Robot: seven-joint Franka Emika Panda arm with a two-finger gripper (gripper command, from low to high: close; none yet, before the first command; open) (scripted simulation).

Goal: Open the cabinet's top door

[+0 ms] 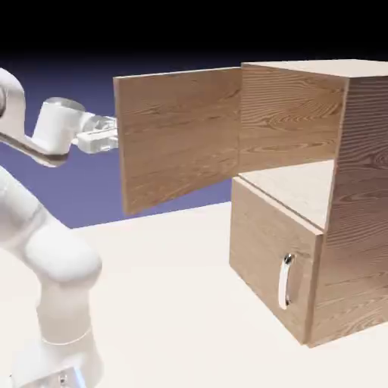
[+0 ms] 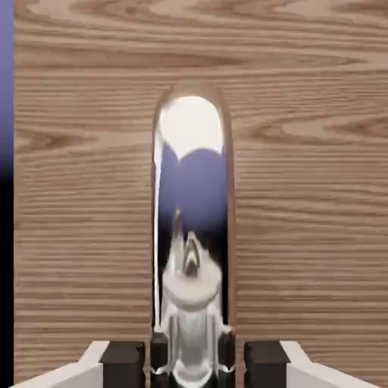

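You are working a boxy light-brown wood-grain cabinet (image 1: 356,197) that fills the right half of the exterior view. Its upper square wood-grain door panel (image 1: 178,136), the top door, stands swung well out, reaching from the cabinet's front corner toward the upper left of the frame, where the white arm's two-finger gripper (image 1: 112,135) meets its free edge.

In the hand view the curved silver bar handle (image 2: 192,220) runs up the middle of the frame, mirror-bright, with the two dark finger pads (image 2: 126,356) pressed in on either side of its lower end. The pincer is nearly fully closed and has the bar clamped between its tips.

Judge the door as a stiff, rigid panel that turns only about its hinge; it should swing rather than flex, so pull along its arc, not straight back. The polished metal bar looks slippery, and a grip low on it may slide if you drag at an angle. The bar is the right place to hold.

Behind the opened door the upper compartment (image 1: 292,186) shows a bare wooden floor and inner wall; nothing is seen inside, though its deeper part is probably hidden from this angle. The lower door (image 1: 269,258) with its short silver handle (image 1: 286,280) is shut, so its contents cannot be told.
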